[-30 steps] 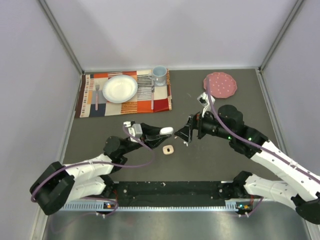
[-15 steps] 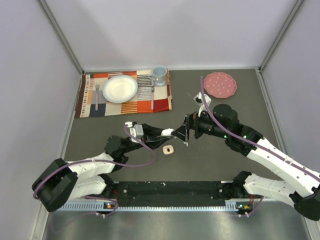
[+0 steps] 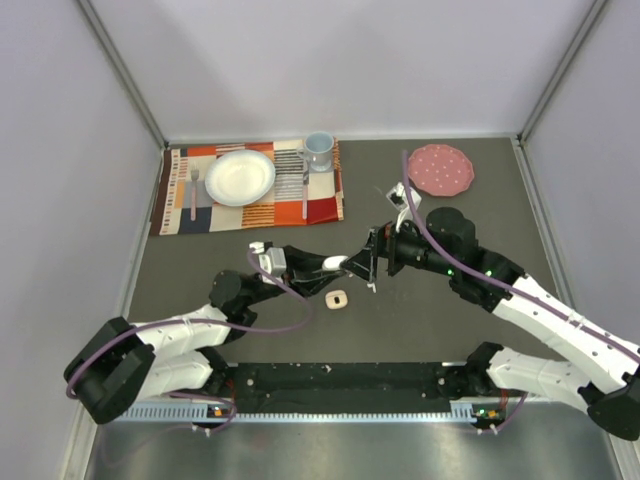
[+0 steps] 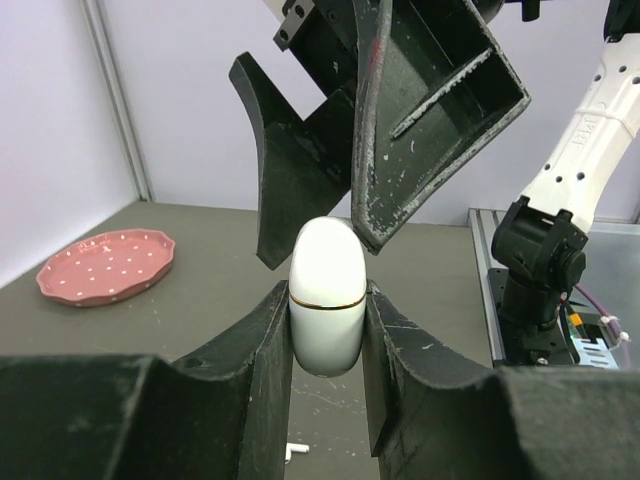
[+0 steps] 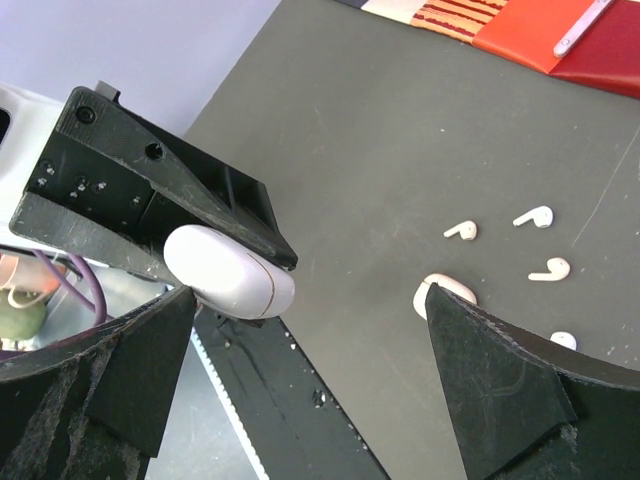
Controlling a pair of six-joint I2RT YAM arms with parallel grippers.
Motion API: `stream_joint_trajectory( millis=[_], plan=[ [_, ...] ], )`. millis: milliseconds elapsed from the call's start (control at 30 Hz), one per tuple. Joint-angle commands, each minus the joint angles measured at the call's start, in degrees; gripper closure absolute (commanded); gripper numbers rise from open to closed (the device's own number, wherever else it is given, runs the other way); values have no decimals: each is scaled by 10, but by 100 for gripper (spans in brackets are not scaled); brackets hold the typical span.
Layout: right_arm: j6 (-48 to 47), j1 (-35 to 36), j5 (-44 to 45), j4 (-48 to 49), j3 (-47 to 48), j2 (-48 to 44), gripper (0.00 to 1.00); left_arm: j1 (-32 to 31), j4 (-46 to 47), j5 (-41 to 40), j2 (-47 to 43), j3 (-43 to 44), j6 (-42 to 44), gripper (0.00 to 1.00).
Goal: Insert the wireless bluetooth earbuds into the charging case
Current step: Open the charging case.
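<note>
Case (image 4: 326, 290): white, glossy, rounded, lid shut; likely light, hard, slippery. Grip belongs below seam, leaving lid free.
Left hand (image 3: 335, 264): pressed in, pinching case's lower half above middle of worktop (image 3: 420, 320), lid end toward 3 o'clock in overhead view.
Right hand (image 3: 367, 263): spread wide, fingers flanking lid end, holding nothing; contact unclear.
Earbuds (image 5: 533, 216): four, tiny, loose on worktop beside second case (image 5: 445, 293), at 6 o'clock of held case. Likely skittish; pinch at stem.

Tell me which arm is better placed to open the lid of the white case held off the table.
Right. The left gripper is shut on the white case, gripping its lower half, so it is busy holding. The right gripper is open, its fingers on either side of the case's free end.
</note>
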Motion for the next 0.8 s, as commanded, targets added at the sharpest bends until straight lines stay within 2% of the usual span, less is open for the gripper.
stream_joint_trajectory(
  millis=[0,167,767],
  plan=[
    [-7,6,-16,24,10,-4,2,-2,44,-12,-4,23,-6,100],
    [-9,7,-14,23,1,-10,2,-2,39,-19,-5,27,-7,100],
    [0,7,61,25,14,0,1,-2,37,54,-20,16,-27,100]
  ],
)
